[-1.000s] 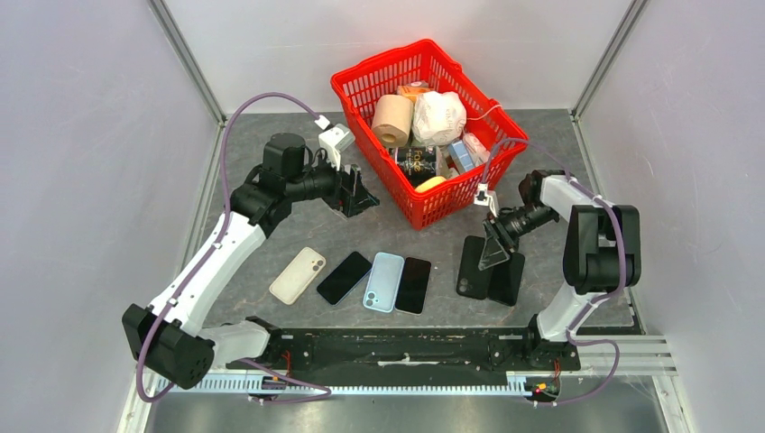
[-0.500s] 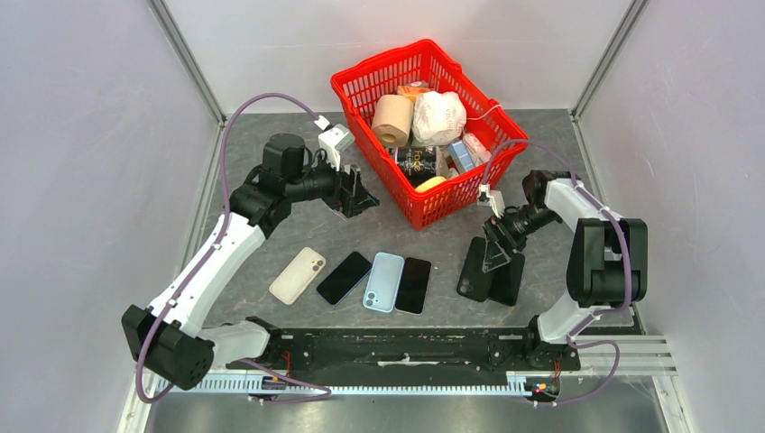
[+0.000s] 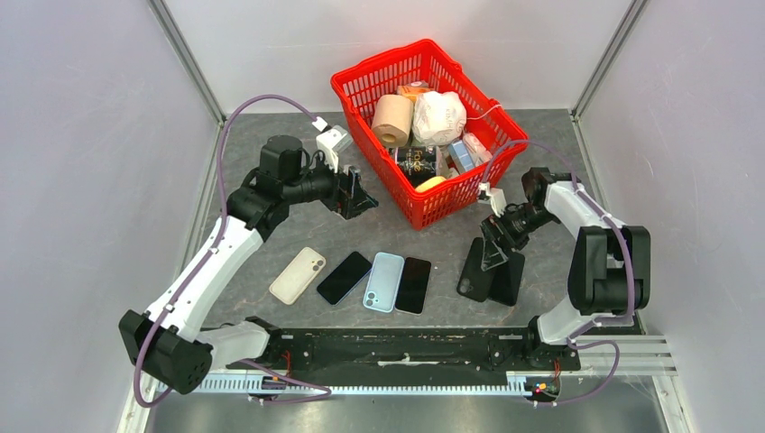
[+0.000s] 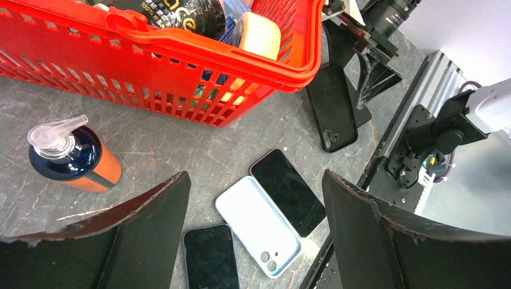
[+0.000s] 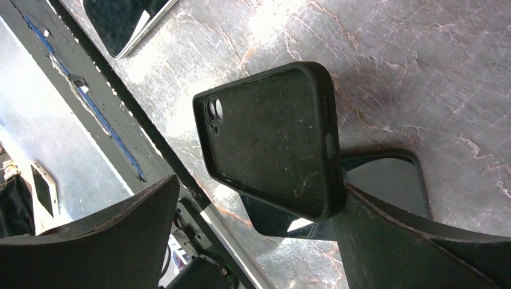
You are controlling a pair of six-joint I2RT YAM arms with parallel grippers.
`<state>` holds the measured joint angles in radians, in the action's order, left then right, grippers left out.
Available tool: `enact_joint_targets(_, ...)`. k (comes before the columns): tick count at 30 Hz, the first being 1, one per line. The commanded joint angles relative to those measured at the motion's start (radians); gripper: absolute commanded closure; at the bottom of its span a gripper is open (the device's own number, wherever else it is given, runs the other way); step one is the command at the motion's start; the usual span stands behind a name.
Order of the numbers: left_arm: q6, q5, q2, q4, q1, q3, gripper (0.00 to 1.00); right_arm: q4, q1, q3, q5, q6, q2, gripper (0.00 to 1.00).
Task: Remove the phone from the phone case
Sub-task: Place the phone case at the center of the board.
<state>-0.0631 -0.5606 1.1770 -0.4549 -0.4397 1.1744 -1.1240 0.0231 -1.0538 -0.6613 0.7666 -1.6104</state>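
Note:
A black phone case point(image 3: 473, 267) lies on the table at the right, camera hole toward the near edge. It overlaps a black phone point(image 3: 508, 279) lying flat beside and partly under it. In the right wrist view the case point(image 5: 271, 138) covers one end of the glossy phone point(image 5: 388, 180). My right gripper point(image 3: 494, 251) hangs open just over them and holds nothing. Its jaws span the case point(image 5: 260, 186), with one finger point(image 5: 410, 253) at the case's edge. My left gripper point(image 3: 354, 194) is open and empty next to the basket, above the table point(image 4: 256, 180).
A red basket point(image 3: 448, 207) full of groceries stands at the back centre. Several phones lie in a row at the front: cream point(image 3: 298, 274), black point(image 3: 344, 277), light blue point(image 3: 383, 281), black point(image 3: 413, 284). An orange and navy pump bottle point(image 4: 72, 158) stands by the basket.
My right wrist has turned and shifted a little toward the case, and its elbow has swung right. The case and phone stay in place. The left arm has barely moved.

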Motion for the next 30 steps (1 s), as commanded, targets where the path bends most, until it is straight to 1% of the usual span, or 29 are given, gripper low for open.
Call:
enact_joint_targets(1, -0.01, -0.027, -0.032, 0.029, 0.004, -0.003, 0.14, 0.106, -0.057, 0.02, 0.05, -0.161, 0.037, 0.03)
enact_joint_targets(6, -0.007, -0.026, -0.041, 0.025, 0.004, -0.011, 0.14, 0.153, -0.102, 0.048, 0.061, -0.193, 0.082, 0.03)
enact_joint_targets(10, -0.007, -0.028, -0.049, 0.024, 0.004, -0.018, 0.14, 0.179, -0.135, 0.061, 0.093, -0.22, 0.084, 0.03)
enact_joint_targets(12, -0.006, -0.026, -0.054, 0.021, 0.004, -0.019, 0.14, 0.196, -0.139, 0.07, 0.125, -0.232, 0.093, 0.03)
enact_joint_targets(15, 0.0, -0.024, -0.06, 0.015, 0.003, -0.019, 0.14, 0.233, -0.153, 0.091, 0.216, -0.245, 0.125, 0.03)
enact_joint_targets(19, 0.0, -0.024, -0.063, 0.015, 0.004, -0.024, 0.14, 0.262, -0.155, 0.106, 0.286, -0.253, 0.164, 0.03)
enact_joint_targets(30, 0.009, -0.025, -0.083, 0.008, 0.004, -0.031, 0.13, 0.255, -0.155, 0.065, 0.314, -0.283, 0.267, 0.03)
